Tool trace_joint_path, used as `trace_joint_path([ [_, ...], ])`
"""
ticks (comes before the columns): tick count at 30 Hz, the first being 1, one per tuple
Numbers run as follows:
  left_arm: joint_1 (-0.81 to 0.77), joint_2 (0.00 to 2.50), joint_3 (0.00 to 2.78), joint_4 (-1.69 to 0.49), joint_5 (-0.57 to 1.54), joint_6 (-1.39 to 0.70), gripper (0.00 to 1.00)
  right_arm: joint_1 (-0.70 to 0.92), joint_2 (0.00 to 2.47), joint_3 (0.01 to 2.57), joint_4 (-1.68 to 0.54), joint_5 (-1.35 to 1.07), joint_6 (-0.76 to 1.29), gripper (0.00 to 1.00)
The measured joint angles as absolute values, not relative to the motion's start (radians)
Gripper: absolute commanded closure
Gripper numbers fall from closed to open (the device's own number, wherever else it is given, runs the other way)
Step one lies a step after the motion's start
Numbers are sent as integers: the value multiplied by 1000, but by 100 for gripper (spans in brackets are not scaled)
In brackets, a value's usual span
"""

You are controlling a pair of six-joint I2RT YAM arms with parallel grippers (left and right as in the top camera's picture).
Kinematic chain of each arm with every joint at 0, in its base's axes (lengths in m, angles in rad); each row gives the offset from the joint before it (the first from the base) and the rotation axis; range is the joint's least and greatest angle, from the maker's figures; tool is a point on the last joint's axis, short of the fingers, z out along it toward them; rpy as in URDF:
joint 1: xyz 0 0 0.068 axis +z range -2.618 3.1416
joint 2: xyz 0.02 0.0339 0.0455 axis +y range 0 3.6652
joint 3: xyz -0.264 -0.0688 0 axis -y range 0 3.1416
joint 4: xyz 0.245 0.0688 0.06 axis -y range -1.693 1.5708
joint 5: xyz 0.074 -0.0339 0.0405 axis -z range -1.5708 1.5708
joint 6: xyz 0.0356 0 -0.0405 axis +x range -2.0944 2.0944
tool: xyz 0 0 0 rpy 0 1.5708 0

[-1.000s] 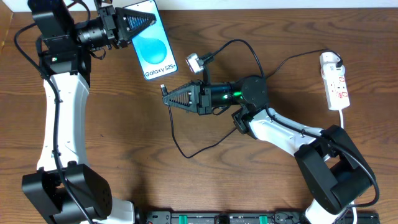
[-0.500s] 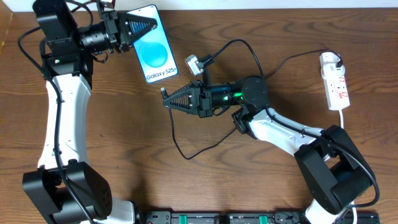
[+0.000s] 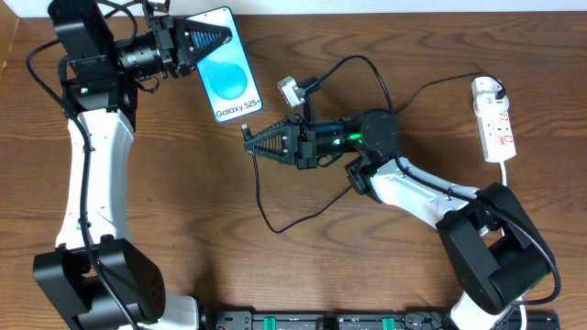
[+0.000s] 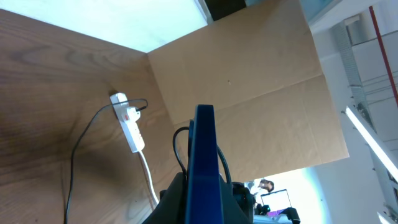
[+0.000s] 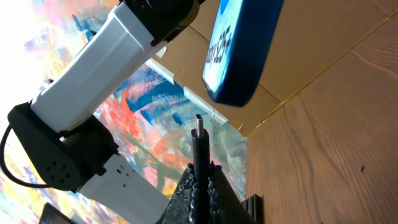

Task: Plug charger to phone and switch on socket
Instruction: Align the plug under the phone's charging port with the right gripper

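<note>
at far right, the socket holds a white plug.

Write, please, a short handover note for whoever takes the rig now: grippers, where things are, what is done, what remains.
Left gripper: shut on the phone, held off the table, screen up.
Right gripper: shut on the charger just behind its connector tip, which points at the phone's lower end; a gap between them.
Socket: far right on the table, white plug in it, no arm near.
Done: phone and charger grasped.
Left: insert the connector, switch on the socket.
</note>
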State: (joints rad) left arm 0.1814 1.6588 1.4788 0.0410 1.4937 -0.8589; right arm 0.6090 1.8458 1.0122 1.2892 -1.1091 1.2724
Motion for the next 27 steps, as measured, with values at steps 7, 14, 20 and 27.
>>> trace_joint_path([
  [7,181,1659,1479,41,1494,-856,93,609,1846,1012,1287,-1108,1266,99],
  [14,181,1659,1479,41,1494,-856,93,609,1846,1012,1286,-1103,1262,99],
  [20,181,1659,1479,39,1494,-856,93,609,1846,1012,1283,-1098,1259,99],
  [27,181,1659,1479,33,1494,-856,93,609,1846,1012,1283,-1079,1259,99],
])
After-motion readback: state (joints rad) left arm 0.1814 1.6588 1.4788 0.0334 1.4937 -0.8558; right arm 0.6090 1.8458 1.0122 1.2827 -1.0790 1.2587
